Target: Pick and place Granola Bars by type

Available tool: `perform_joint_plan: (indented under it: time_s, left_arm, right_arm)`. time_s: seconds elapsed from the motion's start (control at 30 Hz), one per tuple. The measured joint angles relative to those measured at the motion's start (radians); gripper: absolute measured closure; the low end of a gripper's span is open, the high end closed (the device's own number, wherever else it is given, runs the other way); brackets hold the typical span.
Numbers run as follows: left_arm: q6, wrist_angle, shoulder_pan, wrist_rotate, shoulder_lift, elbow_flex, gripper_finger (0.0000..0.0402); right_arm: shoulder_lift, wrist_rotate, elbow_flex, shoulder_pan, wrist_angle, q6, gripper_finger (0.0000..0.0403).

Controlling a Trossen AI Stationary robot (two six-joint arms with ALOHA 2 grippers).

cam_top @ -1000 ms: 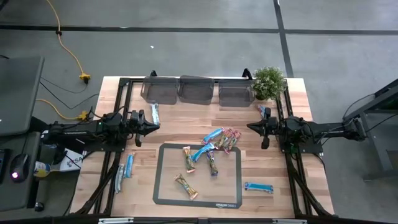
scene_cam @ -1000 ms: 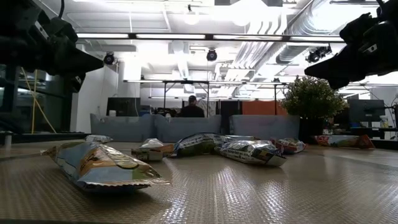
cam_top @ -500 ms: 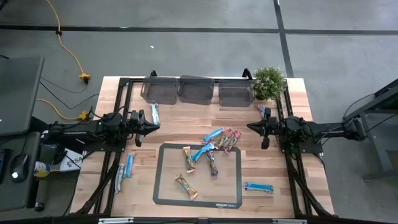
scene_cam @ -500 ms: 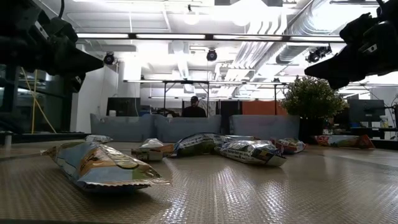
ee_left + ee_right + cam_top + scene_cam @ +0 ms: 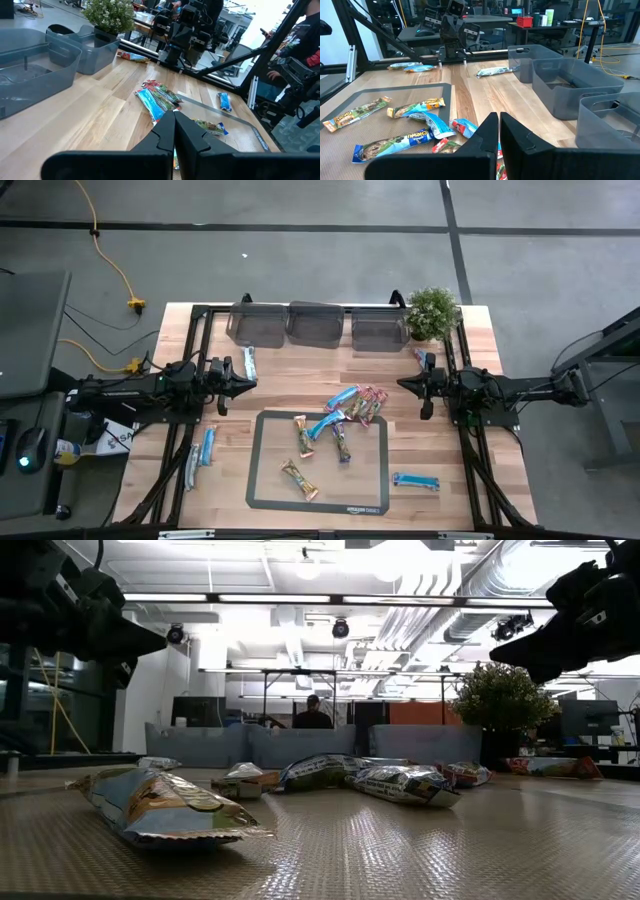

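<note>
Both the left gripper [image 5: 248,383] and right gripper [image 5: 403,383] hover pinched shut and empty, while the granola bars [image 5: 343,418], light, crinkly and slippery-wrapped, look best pinched across their narrow middles.

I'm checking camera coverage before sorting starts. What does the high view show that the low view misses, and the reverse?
Only the high view shows these bars off the mat: blue bar at the right, two bars at the left. Only the low view shows a person in the room behind. Both show the bins, plant and both shut grippers, left gripper, right gripper.
</note>
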Motion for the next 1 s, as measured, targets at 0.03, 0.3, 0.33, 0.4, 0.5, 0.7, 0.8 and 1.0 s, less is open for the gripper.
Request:
perform_joint_plan:
  time_s: [0.03,0.3,0.33,0.4,0.5,0.7,0.8,1.0]
  left_arm:
    - [0.0,0.0,0.0,0.0,0.0,0.0,0.0401]
    - [0.0,0.0,0.0,0.0,0.0,0.0,0.0401]
    - [0.0,0.0,0.0,0.0,0.0,0.0,0.0401]
    - [0.0,0.0,0.0,0.0,0.0,0.0,0.0401]
    - [0.0,0.0,0.0,0.0,0.0,0.0,0.0401]
    - [0.0,0.0,0.0,0.0,0.0,0.0,0.0401]
    - [0.0,0.0,0.0,0.0,0.0,0.0,0.0401]
    - [0.0,0.0,0.0,0.0,0.0,0.0,0.0401]
  right_arm:
    - [0.0,0.0,0.0,0.0,0.0,0.0,0.0402]
    - [0.0,0.131,0.0,0.0,0.01,-0.103,0.0402]
    - [0.0,0.162,0.0,0.0,0.011,-0.133,0.0402]
    - [0.0,0.205,0.0,0.0,0.013,-0.171,0.0402]
    - [0.0,0.219,0.0,0.0,0.013,-0.181,0.0402]
    - [0.0,0.164,0.0,0.0,0.012,-0.122,0.0402]
    - [-0.001,0.183,0.0,0.0,0.029,0.001,0.0402]
    - [-0.001,0.187,0.0,0.0,0.046,0.135,0.0402]
